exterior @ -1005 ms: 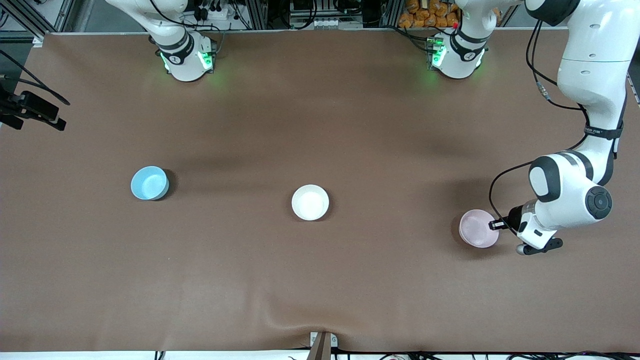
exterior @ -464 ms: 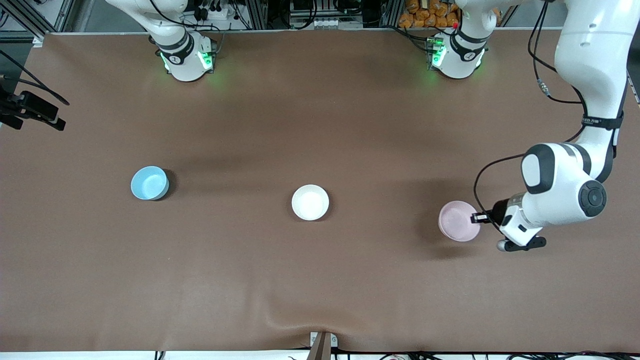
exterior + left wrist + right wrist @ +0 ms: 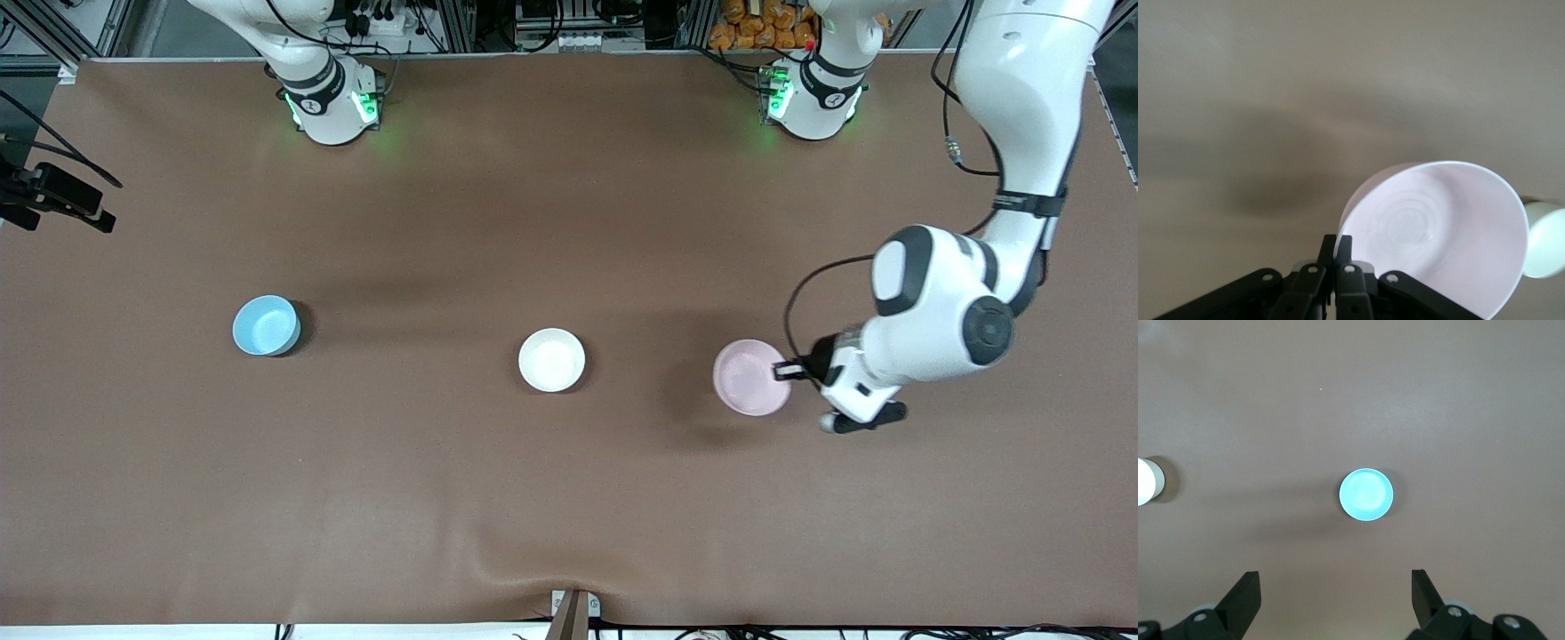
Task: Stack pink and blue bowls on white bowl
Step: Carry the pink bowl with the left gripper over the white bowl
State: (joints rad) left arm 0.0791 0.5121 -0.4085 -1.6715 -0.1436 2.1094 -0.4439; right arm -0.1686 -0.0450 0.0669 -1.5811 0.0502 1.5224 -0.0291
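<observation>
My left gripper (image 3: 786, 371) is shut on the rim of the pink bowl (image 3: 749, 377) and holds it above the table, between the white bowl and the left arm's end. In the left wrist view the fingers (image 3: 1337, 245) pinch the pink bowl's (image 3: 1438, 233) rim, and the white bowl (image 3: 1545, 240) shows past it. The white bowl (image 3: 551, 359) sits upright mid-table. The blue bowl (image 3: 265, 325) sits toward the right arm's end. In the right wrist view my right gripper (image 3: 1336, 593) is open and empty high over the blue bowl (image 3: 1366, 494); the white bowl's edge (image 3: 1146, 481) shows there too.
The brown table cover has a raised wrinkle (image 3: 533, 569) at the edge nearest the front camera. The two arm bases (image 3: 333, 98) (image 3: 813, 93) stand along the table's farthest edge. My open right gripper (image 3: 53, 200) overhangs the right arm's end.
My left gripper has carried the pink bowl from near the left arm's end toward the white bowl. The right arm's base, the blue bowl and the white bowl have not moved.
</observation>
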